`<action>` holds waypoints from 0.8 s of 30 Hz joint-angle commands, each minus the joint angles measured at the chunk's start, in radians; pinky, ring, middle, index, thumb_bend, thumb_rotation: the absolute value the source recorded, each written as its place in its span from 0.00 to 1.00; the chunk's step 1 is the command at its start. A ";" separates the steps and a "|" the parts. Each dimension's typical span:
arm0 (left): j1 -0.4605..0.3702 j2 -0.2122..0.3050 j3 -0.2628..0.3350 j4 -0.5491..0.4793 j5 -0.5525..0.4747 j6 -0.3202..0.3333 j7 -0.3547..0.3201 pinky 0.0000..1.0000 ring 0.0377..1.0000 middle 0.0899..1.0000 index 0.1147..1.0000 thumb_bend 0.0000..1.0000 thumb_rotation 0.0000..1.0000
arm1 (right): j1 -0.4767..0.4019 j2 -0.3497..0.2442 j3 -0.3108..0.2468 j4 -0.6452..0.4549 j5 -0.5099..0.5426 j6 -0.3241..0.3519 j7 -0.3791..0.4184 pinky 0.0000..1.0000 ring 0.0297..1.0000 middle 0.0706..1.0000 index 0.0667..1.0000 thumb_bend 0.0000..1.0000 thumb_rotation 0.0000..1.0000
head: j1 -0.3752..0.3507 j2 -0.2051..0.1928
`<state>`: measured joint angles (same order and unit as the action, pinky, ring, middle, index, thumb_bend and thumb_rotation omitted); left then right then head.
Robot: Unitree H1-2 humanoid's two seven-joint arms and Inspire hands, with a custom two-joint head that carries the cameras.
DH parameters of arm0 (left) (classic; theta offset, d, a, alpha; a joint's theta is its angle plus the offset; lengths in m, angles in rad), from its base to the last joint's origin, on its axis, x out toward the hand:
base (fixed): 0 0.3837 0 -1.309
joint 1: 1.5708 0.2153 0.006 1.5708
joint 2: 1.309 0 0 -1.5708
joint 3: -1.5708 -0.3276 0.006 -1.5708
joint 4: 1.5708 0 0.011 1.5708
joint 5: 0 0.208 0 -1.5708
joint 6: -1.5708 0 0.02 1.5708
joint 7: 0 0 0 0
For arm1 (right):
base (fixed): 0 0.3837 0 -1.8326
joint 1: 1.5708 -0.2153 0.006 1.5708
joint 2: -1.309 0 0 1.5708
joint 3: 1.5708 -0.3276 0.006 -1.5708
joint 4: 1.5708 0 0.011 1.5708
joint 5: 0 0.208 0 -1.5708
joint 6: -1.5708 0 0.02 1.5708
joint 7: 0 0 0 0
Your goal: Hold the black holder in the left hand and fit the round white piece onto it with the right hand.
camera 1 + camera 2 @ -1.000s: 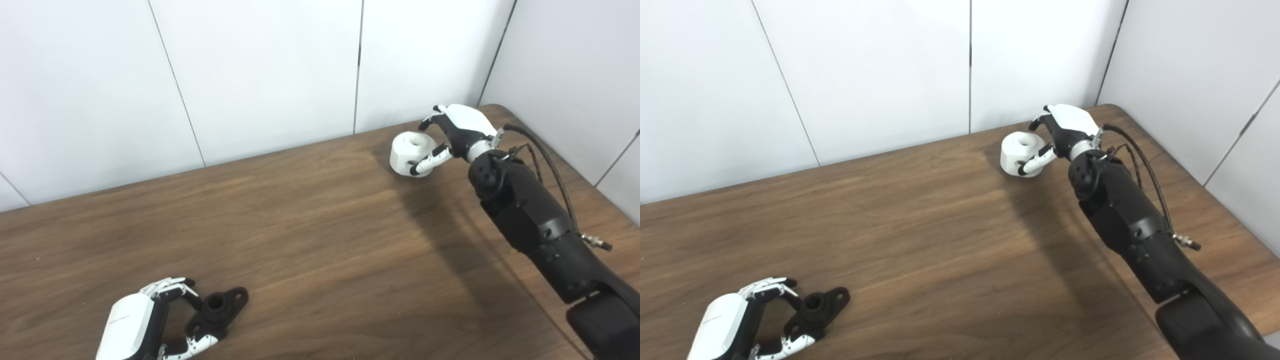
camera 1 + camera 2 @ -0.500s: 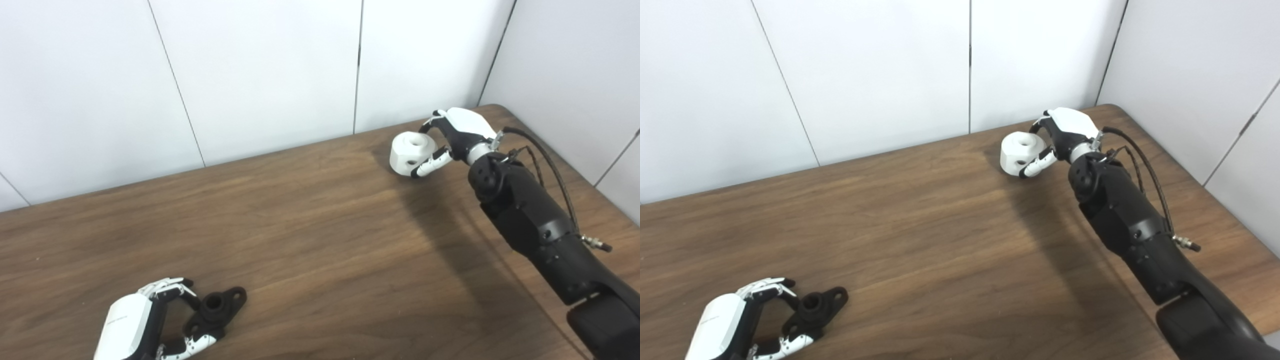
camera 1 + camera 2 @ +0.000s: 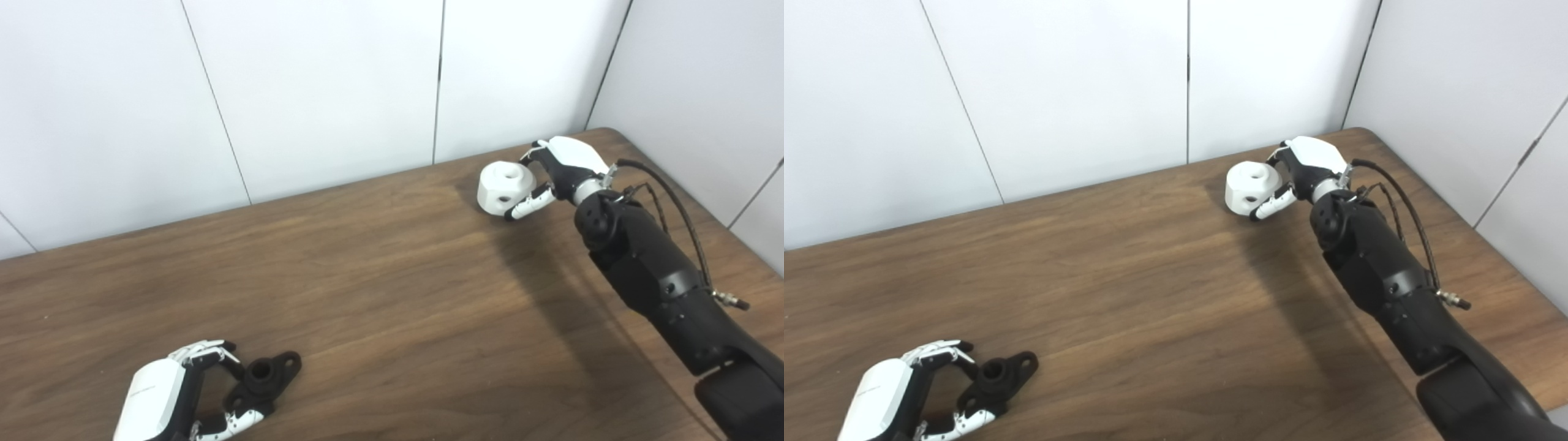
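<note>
Wood-grain table [image 3: 392, 294] against white wall panels [image 3: 318, 86], one hand at each end.
Left hand [image 3: 160, 401] at near left corner of table, fingers [image 3: 205, 352] and thumb curled around the black holder [image 3: 263, 380], which lies flat on the surface, center hole facing up, one ear pointing toward table middle; contact looks like a loose grip, holder not lifted. Right hand [image 3: 1301, 168] at far right corner near the wall, clamped on the round white piece [image 3: 1251, 185], thumb at its near side, fingers at its far side; piece upright, top hole and a side hole visible, can't tell if it's touching the table. Right forearm [image 3: 655, 275] black, cable looping beside it. Holder and white piece well apart, opposite corners.
</note>
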<state>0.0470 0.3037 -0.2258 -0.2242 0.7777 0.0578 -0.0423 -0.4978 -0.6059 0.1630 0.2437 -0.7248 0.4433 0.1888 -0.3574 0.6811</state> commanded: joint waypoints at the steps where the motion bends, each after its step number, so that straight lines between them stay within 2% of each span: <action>1: 0.024 0.023 0.008 0.004 0.008 0.024 -0.031 0.81 0.79 0.72 0.42 0.52 0.04 | -0.033 -0.021 -0.014 -0.025 0.001 -0.017 -0.031 1.00 1.00 0.95 0.68 0.83 0.31 | -0.002 0.003; 9: 0.023 0.024 0.009 0.011 0.007 0.018 -0.025 0.81 0.79 0.72 0.42 0.52 0.04 | -0.030 -0.019 -0.017 -0.020 0.015 -0.035 -0.050 1.00 1.00 0.93 0.65 0.82 0.32 | 0.000 0.002; 24: 0.024 0.023 0.006 0.008 0.013 0.023 -0.031 0.82 0.79 0.72 0.42 0.52 0.04 | -0.037 -0.015 -0.014 -0.012 0.033 -0.040 -0.064 1.00 1.00 0.93 0.66 0.82 0.31 | 0.005 0.001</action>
<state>0.0475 0.3038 -0.2249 -0.2242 0.7782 0.0569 -0.0426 -0.4953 -0.6039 0.1618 0.2494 -0.6895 0.4237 0.1547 -0.3513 0.6811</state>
